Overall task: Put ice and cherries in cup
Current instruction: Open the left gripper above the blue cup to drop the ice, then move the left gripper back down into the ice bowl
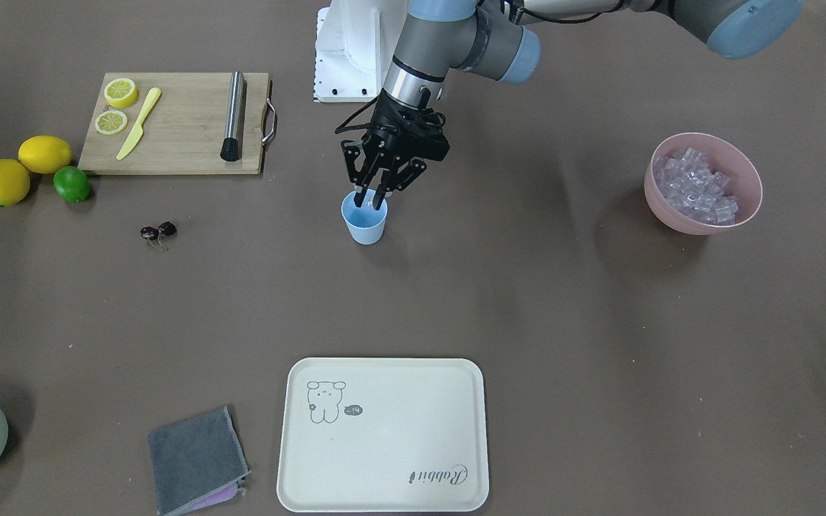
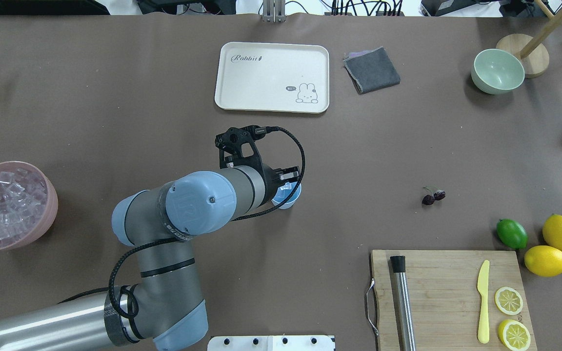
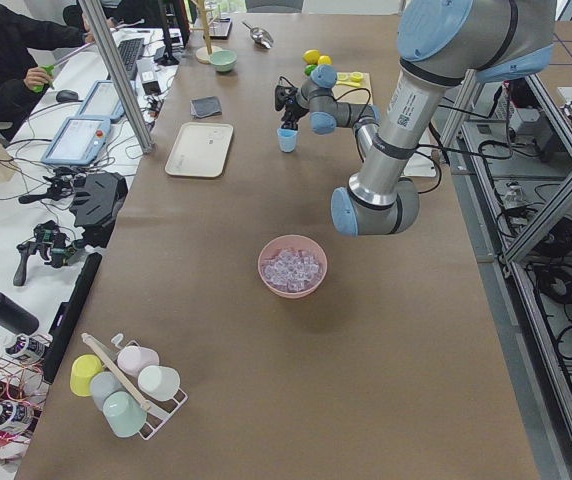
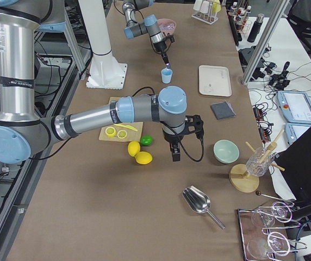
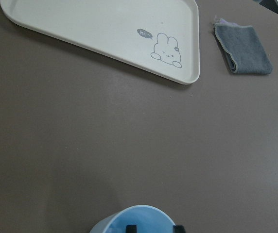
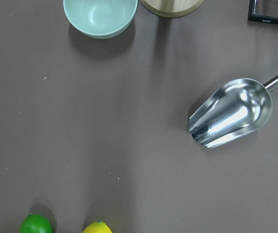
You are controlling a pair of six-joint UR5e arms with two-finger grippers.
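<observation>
The light blue cup (image 1: pixel 365 223) stands upright mid-table and also shows in the overhead view (image 2: pixel 290 197). My left gripper (image 1: pixel 370 199) points down into its mouth. In the left wrist view the gripper's two fingertips (image 5: pixel 130 227) stand apart over the cup's rim (image 5: pixel 139 216), with nothing seen between them. The ice (image 1: pixel 696 185) fills a pink bowl (image 1: pixel 678 218) far to my left. The cherries (image 1: pixel 158 231) lie on the table toward my right, clear of both grippers. My right gripper (image 4: pixel 175 157) hangs above the table near the lemons; I cannot tell whether it is open or shut.
A cream tray (image 1: pixel 384 437) and a grey cloth (image 1: pixel 194 459) lie on the far side. A cutting board (image 1: pixel 176 122) carries lemon slices, a yellow knife and a steel muddler. Beside it are two lemons and a lime (image 1: pixel 71 184). Pale green bowl (image 6: pixel 100 14) and metal scoop (image 6: pixel 231 114) lie under the right wrist.
</observation>
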